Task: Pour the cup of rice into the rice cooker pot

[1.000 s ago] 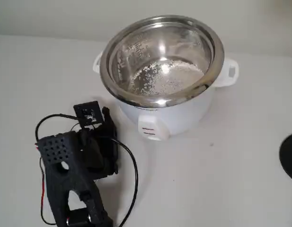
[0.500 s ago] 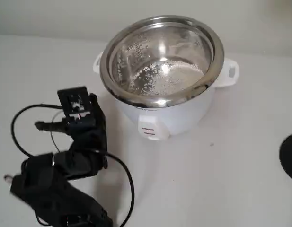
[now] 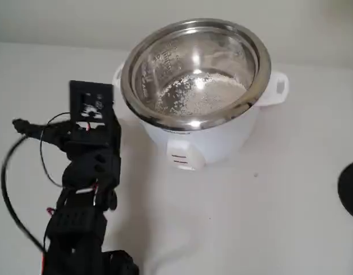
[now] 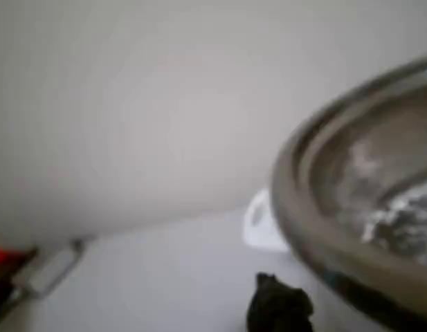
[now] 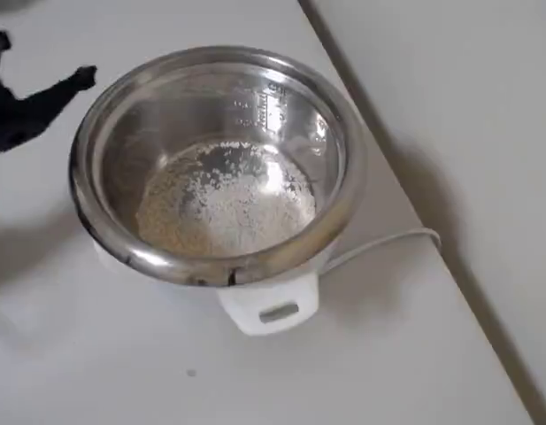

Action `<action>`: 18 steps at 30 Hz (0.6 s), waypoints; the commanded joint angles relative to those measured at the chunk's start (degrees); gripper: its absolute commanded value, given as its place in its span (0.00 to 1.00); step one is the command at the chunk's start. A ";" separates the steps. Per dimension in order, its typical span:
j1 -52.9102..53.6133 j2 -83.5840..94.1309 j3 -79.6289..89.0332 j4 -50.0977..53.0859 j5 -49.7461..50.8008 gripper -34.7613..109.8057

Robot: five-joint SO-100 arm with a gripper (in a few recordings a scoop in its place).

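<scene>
From where I stand, the black arm (image 3: 84,172) sits at the left of the fixed view, its wrist camera board now raised and closer to the cooker than it was a second ago, when the arm lay folded lower and nearer the front edge of the white table (image 3: 268,217); over that second it has swung up and left, trailing its black cable (image 3: 10,189). The gripper (image 5: 78,78) shows in the overhead view as a dark finger reaching in from the left edge, just beside the steel rim but apart from it, and a dark fingertip (image 4: 279,304) pokes up at the bottom of the wrist view; whether the jaws are spread or pressed together I cannot tell, and nothing can be seen held between them. To the right of the jaws stands one rice cooker pot (image 3: 196,71), shiny steel in a white body with two side handles, and on its floor lies one patch of rice (image 5: 224,199), spread thin and loose. The rice looks the same across the second, so the change is all in the arm: by my reading the pouring is done, or nearly so, and the arm is repositioning beside the pot. One arm, one pot, one spread of grains, one power cord (image 5: 388,241) running off the cooker's right side in the overhead view.
</scene>
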 commanded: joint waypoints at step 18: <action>17.14 28.39 -4.75 57.04 45.18 0.77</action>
